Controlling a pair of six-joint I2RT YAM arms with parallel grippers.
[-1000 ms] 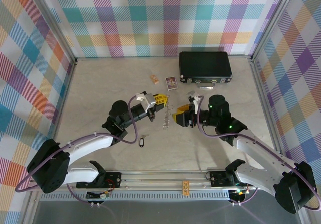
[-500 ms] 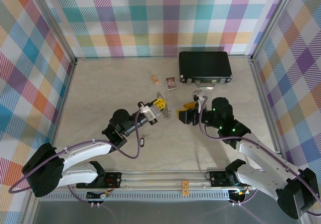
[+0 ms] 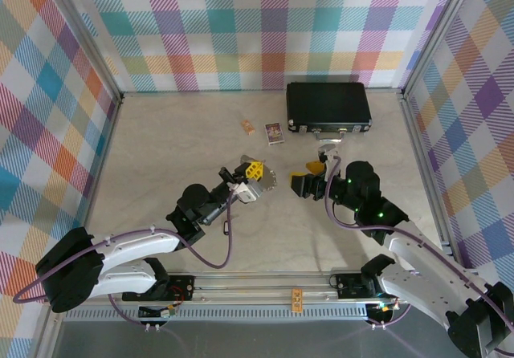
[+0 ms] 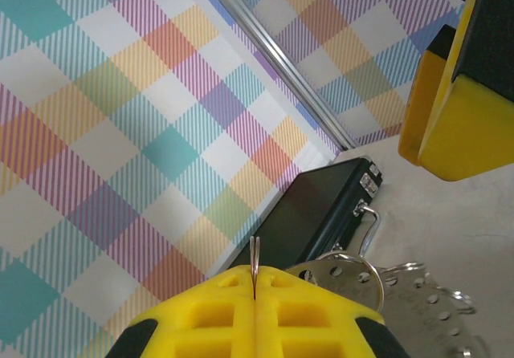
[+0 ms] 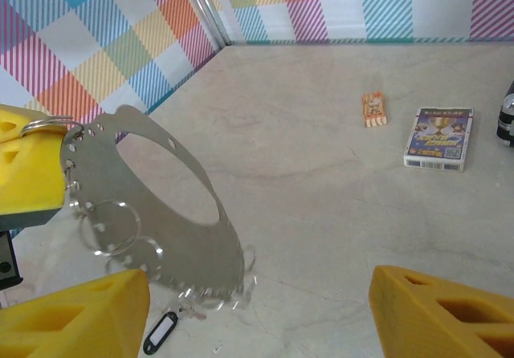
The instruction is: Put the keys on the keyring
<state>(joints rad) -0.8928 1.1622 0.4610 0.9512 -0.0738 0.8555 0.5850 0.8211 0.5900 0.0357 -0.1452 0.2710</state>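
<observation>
- Metal, thin and perforated, the plate (image 5: 218, 246) hung from a split ring pinched in the left gripper (image 4: 254, 290), whose jaws were fully closed on it. The other split rings (image 5: 112, 223) hung from its holes above the table (image 3: 161, 149).
- The right gripper (image 5: 257, 314) had its jaws wide apart and held nothing, facing the plate from just beside it.
- The tagged key (image 5: 161, 331) lay on the table below the plate, near the left arm. It was well apart from the black case (image 3: 329, 107) and the card pack (image 3: 275, 132).
- Risk: the hold was on a thin split ring only, so a push from the right fingers could have pivoted the plate or slid the ring out of the jaws.
- Risk: the rings dangled loosely and overlapped. A closing finger could have caught two at once, or set them swinging so that none could be pried open.
- Risk: the key was small and lay flat on a hard surface. A descent for it could have scraped the fingertips on the table or flicked the key away by its tag.
- Risk: the two grippers were close together, so a misjudged reach could have made them collide.
</observation>
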